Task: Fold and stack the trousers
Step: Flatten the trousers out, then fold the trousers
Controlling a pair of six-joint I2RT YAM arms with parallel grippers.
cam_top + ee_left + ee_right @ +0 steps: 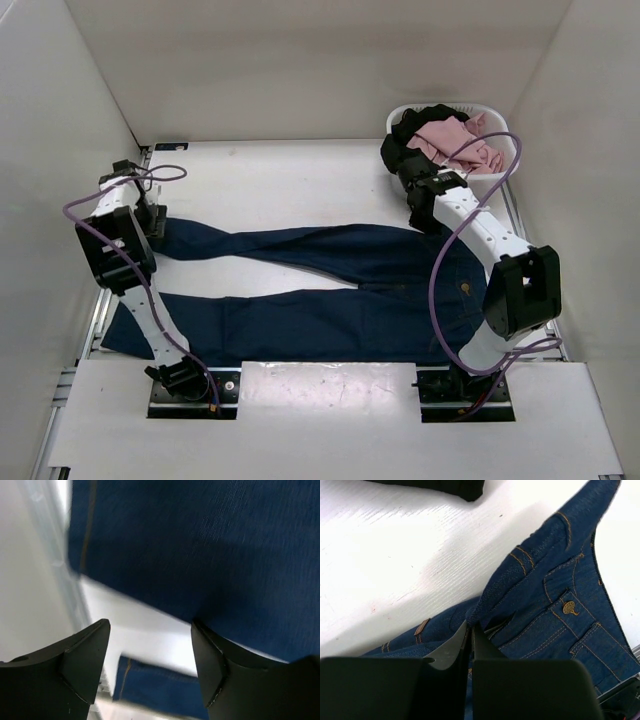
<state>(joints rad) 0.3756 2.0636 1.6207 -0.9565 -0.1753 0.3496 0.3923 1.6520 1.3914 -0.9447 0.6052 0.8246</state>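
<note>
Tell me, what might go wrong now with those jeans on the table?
1. The right gripper pinches only a small fold of the trousers near the waistband, so the heavy denim could slip out when lifted.
2. The left gripper is open over a leg and holds nothing, so a pull from the right might drag the legs crooked.
3. The laundry basket sits close to the right arm and might get bumped.

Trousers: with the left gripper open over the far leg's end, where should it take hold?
I'd take the trousers by the far leg's cuff. Bring the left gripper down from above, one finger beyond the hem: the leg lies flat on the table, so only that free edge can be pinched.
</note>
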